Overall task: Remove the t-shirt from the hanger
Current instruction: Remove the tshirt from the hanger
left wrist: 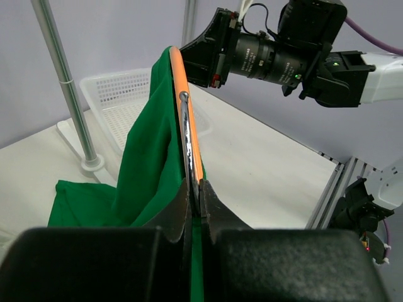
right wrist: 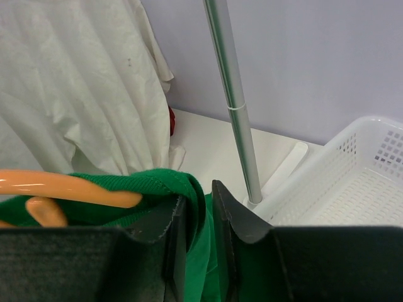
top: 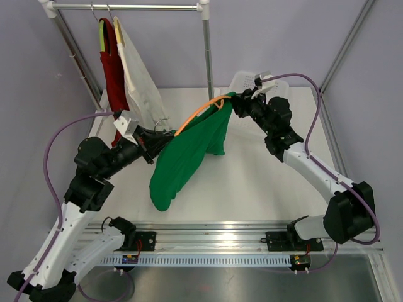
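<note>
T-shirt (top: 182, 165) first: the green one is slung in the air over the desk (top: 271, 182), draped on its hanger and held up by the left arm. Its lower hem hangs toward the near left of the desk.

Behind it stands the rack (top: 126, 7), with a white garment (top: 141, 82) and a red garment (top: 112, 75) on its bar, well apart from the work. A white basket (top: 242, 80) sits at the far right of the desk, just behind the right arm.

The orange hanger (top: 200, 111) runs tilted, from low at the left to high at the right, with the green cloth falling off its underside.

The left gripper (left wrist: 196, 189) is clenched on the hanger near its metal hook, with the wire and the orange bar pinched together between the fingers. The right gripper (right wrist: 196, 204) is still part open around a fold of green fabric at the hanger's far end, seemingly a shoulder. From the wrist view I cannot be sure whether the tip of the hanger is between those fingers as well.

The step in hand looks like peeling that shoulder off the end of the hanger. To do it well, the left arm should keep the hanger steady as an anchor. The right should draw the cloth outward along the bar and past its tip, not straight down, so the fabric slides instead of snagging. If the tip is trapped, the pull would only drag the hanger along. Once one shoulder is free, the rest should slip off the other side.
</note>
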{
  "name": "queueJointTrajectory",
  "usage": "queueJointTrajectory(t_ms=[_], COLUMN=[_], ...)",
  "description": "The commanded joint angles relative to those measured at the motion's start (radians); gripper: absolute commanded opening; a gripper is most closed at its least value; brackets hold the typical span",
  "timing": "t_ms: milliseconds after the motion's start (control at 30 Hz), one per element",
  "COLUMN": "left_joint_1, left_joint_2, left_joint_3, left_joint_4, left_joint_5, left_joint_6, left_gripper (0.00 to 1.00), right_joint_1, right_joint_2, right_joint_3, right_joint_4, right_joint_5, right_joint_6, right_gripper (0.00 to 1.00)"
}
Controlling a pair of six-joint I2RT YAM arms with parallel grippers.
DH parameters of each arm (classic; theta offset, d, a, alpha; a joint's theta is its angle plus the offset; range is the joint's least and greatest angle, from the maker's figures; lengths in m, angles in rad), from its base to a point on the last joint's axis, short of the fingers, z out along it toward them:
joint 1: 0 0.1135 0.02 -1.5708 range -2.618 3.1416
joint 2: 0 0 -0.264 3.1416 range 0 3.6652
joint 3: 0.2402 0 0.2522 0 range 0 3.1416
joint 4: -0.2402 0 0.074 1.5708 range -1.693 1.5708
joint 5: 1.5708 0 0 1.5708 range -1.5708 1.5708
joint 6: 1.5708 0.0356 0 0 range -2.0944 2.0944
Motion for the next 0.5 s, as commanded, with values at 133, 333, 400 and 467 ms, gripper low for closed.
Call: queueJointTrajectory(t_ms=[133,333,400,467], left_joint_1=[-0.002,-0.003,-0.002,-0.002], left_joint_2=[-0.135,-0.164,-0.157,-0.14], left_joint_3=[0.029,-0.025,-0.032,-0.04], left_joint_4=[0.125,0.23,0.234,0.257], left_joint_5=[0.156,0.102,0.042,-0.004], left_joint_6=[-0.056,-0.084,-0.075,-0.066], left_gripper=[0.0,0.0,0.0,0.0], right_joint_1=[-0.07,-0.072,-0.072,-0.07], right_joint_2=[0.056,0.044,0.032,0.016], right_joint_3=[0.012,-0.061,-0.109,-0.153], right_joint_4=[0.048,0.108,0.161,0.226], right_joint_5=[0.128,0.012,-0.068,-0.143], right_joint_6=[-0.039,0.001,0.03,0.055], right_gripper=[0.27,0.27,0.27,0.27])
